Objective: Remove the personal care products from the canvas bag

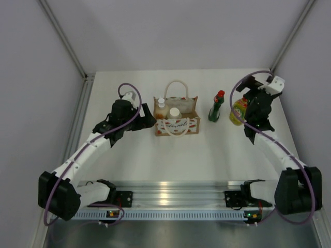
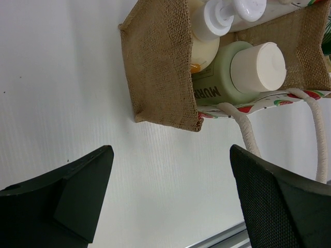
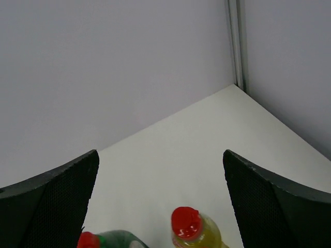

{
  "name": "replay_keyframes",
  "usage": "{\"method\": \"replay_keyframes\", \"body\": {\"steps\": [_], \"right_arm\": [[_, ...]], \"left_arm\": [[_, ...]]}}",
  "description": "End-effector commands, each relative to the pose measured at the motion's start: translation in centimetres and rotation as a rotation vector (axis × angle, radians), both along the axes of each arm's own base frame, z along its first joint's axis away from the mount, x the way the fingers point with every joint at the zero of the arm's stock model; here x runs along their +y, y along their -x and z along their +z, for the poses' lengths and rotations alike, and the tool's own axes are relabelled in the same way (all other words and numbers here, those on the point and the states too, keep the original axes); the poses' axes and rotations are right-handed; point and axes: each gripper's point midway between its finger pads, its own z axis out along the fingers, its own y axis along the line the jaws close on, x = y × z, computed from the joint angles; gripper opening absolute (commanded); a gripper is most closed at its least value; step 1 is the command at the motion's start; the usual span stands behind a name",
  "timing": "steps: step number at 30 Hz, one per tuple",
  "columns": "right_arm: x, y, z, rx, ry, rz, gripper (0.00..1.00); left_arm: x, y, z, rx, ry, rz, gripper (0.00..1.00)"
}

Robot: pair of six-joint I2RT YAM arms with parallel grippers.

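Left hand open, empty; canvas bag just ahead of it, holding the pump bottle and white-capped bottle; green bottle and yellow bottle stand on the desk under the right hand, open wide; seemingly halfway; next, reach into the bag.

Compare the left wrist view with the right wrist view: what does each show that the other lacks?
Left wrist only: the bag, holding the cream bottle and the pale bottle, plus a rope handle. Right wrist only: the yellow bottle and the green bottle, red-capped, out on the table, and the wall. Shared: the table, and open fingers gripping nothing: left fingers, right fingers.
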Motion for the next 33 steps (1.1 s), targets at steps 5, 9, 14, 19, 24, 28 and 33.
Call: {"method": "replay_keyframes", "body": {"steps": [5,9,14,19,24,28,33], "right_arm": [[3.5,4.7,11.3,-0.302,-0.336,0.224,0.99],[10.9,4.9,13.8,-0.270,-0.219,0.569,0.99],[20.5,5.4,10.1,0.009,-0.031,0.874,1.00],[29.1,7.7,5.6,0.087,0.164,1.063,0.99],[35.8,7.4,1.0,0.159,0.288,1.148,0.99],[38.1,5.9,-0.8,0.182,0.294,1.083,0.99],[39.2,4.1,-2.1,0.167,0.243,0.992,0.96]], "left_arm": [[-1.1,-1.0,0.0,-0.001,0.035,-0.014,0.98],[-1.4,-1.1,-0.7,0.029,0.042,-0.016,0.98],[-1.7,-1.3,-1.3,0.057,0.050,-0.010,0.98],[-2.0,-1.1,-1.3,0.061,0.055,-0.029,0.98],[-1.5,-0.8,-0.4,0.028,0.059,-0.017,0.98],[-0.3,-0.8,1.1,-0.035,0.047,0.033,0.98],[1.7,-0.3,3.9,-0.146,0.044,0.110,0.98]]}}
